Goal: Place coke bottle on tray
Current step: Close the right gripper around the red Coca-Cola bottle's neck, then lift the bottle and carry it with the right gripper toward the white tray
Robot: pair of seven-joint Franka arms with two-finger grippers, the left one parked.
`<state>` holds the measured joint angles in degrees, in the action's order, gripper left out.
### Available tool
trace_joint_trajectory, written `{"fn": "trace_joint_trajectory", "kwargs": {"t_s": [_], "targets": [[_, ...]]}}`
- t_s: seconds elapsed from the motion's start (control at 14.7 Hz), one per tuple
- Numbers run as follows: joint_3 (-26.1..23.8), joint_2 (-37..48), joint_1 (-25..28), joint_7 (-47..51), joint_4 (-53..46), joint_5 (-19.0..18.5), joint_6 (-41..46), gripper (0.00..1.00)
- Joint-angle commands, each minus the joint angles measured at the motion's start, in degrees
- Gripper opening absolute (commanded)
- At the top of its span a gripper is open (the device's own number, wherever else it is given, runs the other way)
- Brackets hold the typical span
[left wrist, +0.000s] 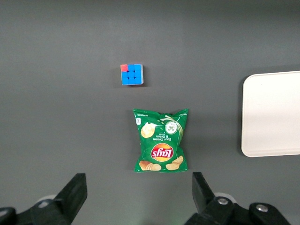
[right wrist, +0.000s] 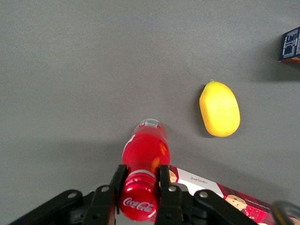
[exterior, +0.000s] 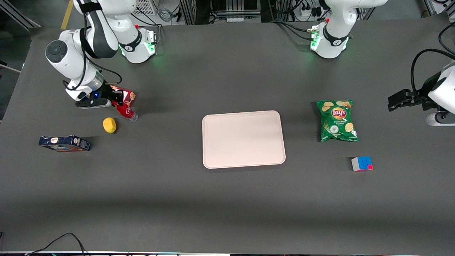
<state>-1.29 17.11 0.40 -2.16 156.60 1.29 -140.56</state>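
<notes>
Toward the working arm's end of the table, the gripper [exterior: 119,103] is clenching the coke bottle [exterior: 125,110] just below its red cap, one finger [right wrist: 115,187] pressing on each side of the neck in the right wrist view. That bottle is upright, its cap up between the fingers and its clear base down at the table [exterior: 227,206]. From the front it is hard to tell whether the base is still touching the dark surface.

Just beside the bottle, a red cookie box [exterior: 127,96] is lying partly under the gripper, a little farther from the front camera than the bottle. A lemon [exterior: 109,125] is sitting near the bottle, nearer to the front camera, apart from it. A dark blue box [exterior: 64,143] is lying farther out toward the table's edge, nearer still to the front camera.

Well apart from the bottle, the tray [exterior: 244,139] is lying flat in the middle of the table with nothing on it. Toward the parked arm's end, a green chip bag [exterior: 337,121] is lying face up, and a puzzle cube [exterior: 362,164] is sitting near it, closer to the front camera.
</notes>
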Motion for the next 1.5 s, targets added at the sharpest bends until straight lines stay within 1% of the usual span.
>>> {"fn": "trace_joint_trajectory", "kwargs": {"t_s": [0.0, 0.14, 0.27, 0.54, 0.68, 0.88, 1.09, 1.29, 1.43], "targets": [[-0.3, 0.8, -0.6, -0.7, -0.6, -0.7, -0.2, 0.00], [-0.2, 2.0, -0.6, -0.7, -2.6, -0.7, 2.8, 0.00], [-0.2, 3.8, -0.6, -0.9, -7.7, -0.7, 10.9, 0.00], [-0.5, 3.7, -0.1, -0.7, -23.6, -0.6, 29.5, 0.00], [-1.0, 2.9, 0.3, -0.2, -31.5, -0.5, 36.6, 0.00], [-6.2, -0.9, 0.3, 3.3, -43.4, -0.3, 43.9, 0.00], [-12.3, -8.3, 0.5, 12.1, -57.2, 0.0, 50.9, 0.00], [-19.2, -17.3, 1.7, 23.6, -68.2, -0.1, 52.7, 0.00], [-20.5, -23.5, 5.5, 32.3, -71.4, -0.7, 51.9, 0.00]]}}
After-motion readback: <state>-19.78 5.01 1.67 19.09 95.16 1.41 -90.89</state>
